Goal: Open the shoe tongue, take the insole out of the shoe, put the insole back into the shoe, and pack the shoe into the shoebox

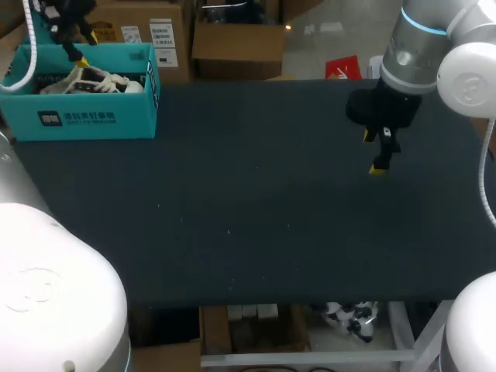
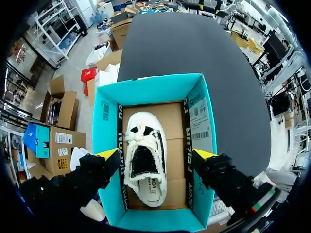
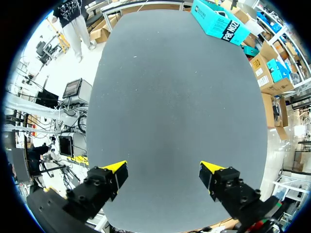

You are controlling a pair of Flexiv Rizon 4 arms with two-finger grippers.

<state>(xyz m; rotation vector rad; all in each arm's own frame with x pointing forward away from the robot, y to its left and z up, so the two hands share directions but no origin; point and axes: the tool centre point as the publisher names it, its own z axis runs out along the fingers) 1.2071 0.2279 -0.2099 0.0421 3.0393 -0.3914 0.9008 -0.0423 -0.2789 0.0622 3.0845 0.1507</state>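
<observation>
White frayed canvas shoe (image 2: 145,165) inside open teal cardboard shoebox (image 2: 104,131); left end effector (image 2: 156,154) above, spread apart; right end effector (image 3: 163,167) apart over dark desk (image 3: 175,97).

Left gripper (image 2: 156,155) hangs at the far left, fingers spread wide. Right gripper (image 3: 164,167) points downward at the right, fingers likewise apart.

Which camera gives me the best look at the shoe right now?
Left wrist view: it looks straight down on the whole shoe in the shoebox. Head view shows only its top over the shoebox wall. Right wrist view shows just the distant shoebox and a bit of the shoe.
</observation>
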